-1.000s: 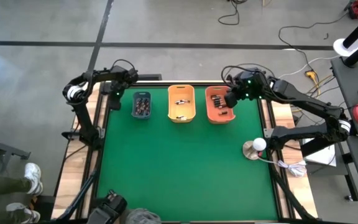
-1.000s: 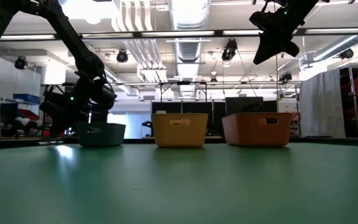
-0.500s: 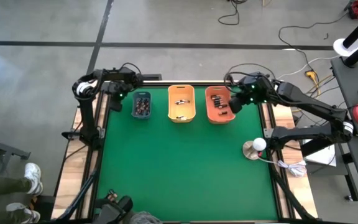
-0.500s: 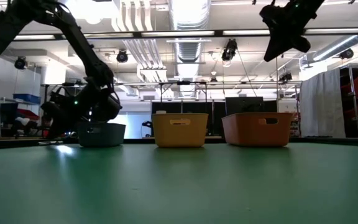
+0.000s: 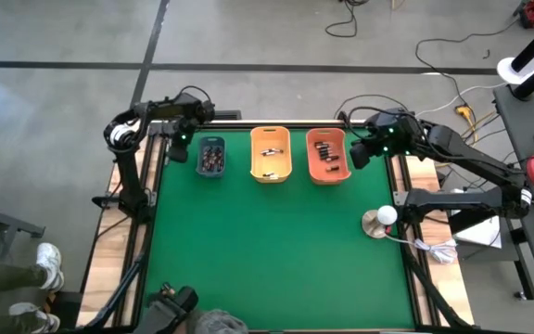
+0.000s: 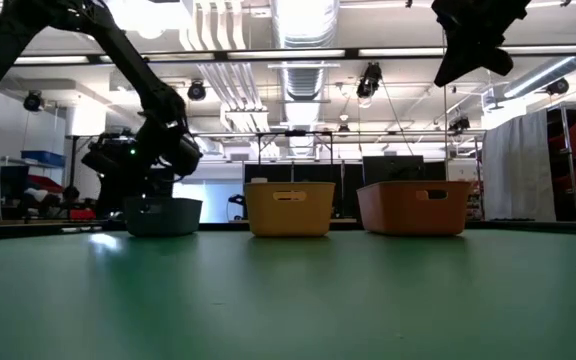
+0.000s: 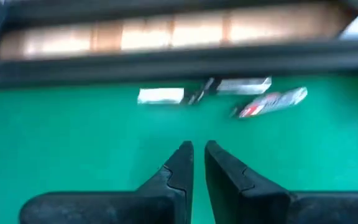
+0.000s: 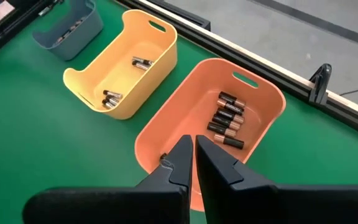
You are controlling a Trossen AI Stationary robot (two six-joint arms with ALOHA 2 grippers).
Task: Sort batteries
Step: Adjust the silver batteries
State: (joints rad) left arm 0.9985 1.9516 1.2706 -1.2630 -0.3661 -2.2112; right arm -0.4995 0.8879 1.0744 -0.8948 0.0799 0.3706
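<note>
Right gripper [image 8: 194, 149] hangs high over the near edge of the orange bin [image 8: 263, 93], fingers pressed together with nothing between them, which reads to me as a drop just made or a pause between picks. Below it, a neat row of batteries [image 8: 225, 118] lies in that bin: dark bodies with coppery ends, side by side. Next door, the yellow bin [image 8: 160, 37] holds only a few, darker and silvery, scattered apart. The grey-blue bin [image 8: 82, 15] sits furthest off, its contents too small to make out from here.

Over on the other side, the left gripper [image 7: 194, 155] is also pinched shut and empty, low over green tabletop [image 7: 73, 124] with a few silvery batteries just ahead, beside the grey-blue bin [image 5: 211, 156], near the wooden edge. From above, that bin shows a dark cluster of cells. Three bins in a row, so each seems to take one kind.
</note>
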